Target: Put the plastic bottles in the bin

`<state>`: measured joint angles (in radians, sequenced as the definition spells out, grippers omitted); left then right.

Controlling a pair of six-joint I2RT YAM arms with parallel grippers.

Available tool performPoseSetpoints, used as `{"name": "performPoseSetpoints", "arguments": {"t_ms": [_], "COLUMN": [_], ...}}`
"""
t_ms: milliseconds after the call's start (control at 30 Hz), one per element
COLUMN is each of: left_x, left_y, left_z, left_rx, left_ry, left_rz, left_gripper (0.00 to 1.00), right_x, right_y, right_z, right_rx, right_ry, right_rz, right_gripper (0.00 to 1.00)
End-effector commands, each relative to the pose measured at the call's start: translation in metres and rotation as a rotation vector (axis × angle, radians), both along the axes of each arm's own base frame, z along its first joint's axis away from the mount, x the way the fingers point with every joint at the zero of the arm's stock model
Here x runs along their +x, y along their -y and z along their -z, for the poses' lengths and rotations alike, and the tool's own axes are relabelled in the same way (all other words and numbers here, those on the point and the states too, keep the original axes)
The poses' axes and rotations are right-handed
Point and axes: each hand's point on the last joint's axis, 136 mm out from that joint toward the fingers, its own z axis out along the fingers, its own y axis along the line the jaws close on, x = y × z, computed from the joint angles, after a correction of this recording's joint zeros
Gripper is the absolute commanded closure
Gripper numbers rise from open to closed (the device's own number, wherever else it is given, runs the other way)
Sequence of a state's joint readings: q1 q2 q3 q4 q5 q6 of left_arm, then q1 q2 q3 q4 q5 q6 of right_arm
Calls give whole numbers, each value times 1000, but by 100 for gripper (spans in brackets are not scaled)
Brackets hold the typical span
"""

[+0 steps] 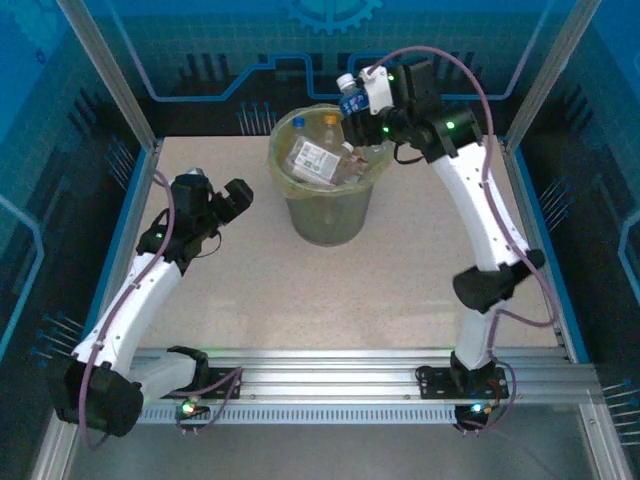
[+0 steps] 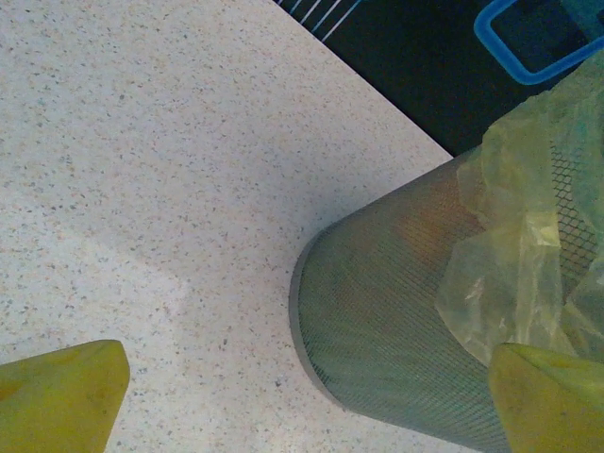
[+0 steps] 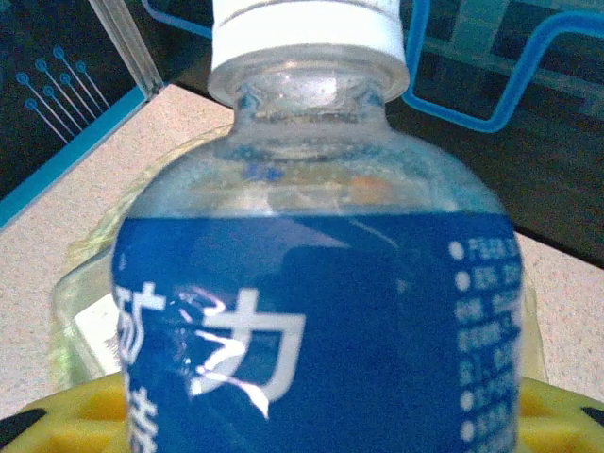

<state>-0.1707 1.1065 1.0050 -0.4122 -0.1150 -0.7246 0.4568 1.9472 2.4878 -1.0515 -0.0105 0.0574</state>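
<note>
Blue is the colour of the label on the blue bottle (image 1: 350,97) that the right hand (image 1: 366,100) grips. The hand is closed on the bottle's sides, in the upper middle of the top view. The bottle sticks out to the left of the hand. It is tilted, with its white cap (image 1: 345,80) pointing up and to the left. It hangs in the air over the back right edge of the bin (image 1: 325,215).

In the right wrist view the bottle is very close to the camera. Its top part is clear plastic. The blue label has white writing on it. Yellow finger pads (image 3: 75,415) show at the bottom of the frame, one on each side of the bottle.

The bin stands on the speckled surface (image 1: 250,290), in the upper middle of the top view. It is round and green, with a yellow-green bag (image 2: 510,245) folded over its rim. More bottles (image 1: 315,160) lie inside it. One has a white label, one has an orange cap and one has a blue cap.

The left hand (image 1: 228,203) is wide open and holds nothing. It is to the left of the bin, apart from it. In the left wrist view its yellow fingers (image 2: 57,396) sit in the two bottom corners, and the bin's mesh wall is close to the finger on the right.
</note>
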Motion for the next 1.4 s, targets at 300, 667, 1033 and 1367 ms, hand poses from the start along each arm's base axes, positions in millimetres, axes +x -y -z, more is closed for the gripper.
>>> {"name": "performPoseSetpoints", "arguments": {"t_ms": [300,667,1033,1367], "left_x": [2,3,4,3], "left_y": [4,4,4,3], "left_z": [-12,-11,-9,-10], "left_rx": [-27,-31,-28,-24], "left_ry": [32,28,19,19], "left_rz": [22,19,20,21], "left_gripper": [1,1,1,1], "right_x": [35,48,45,31], "right_y": [-4,1,4,5], "right_z": [48,80,58,34], "right_rx": [-68,-135,-117,-60], "right_ry": [-59,-110,-65,-47], "right_rz": [-82,-62,-54,-47], "right_gripper": [57,35,13,22]}}
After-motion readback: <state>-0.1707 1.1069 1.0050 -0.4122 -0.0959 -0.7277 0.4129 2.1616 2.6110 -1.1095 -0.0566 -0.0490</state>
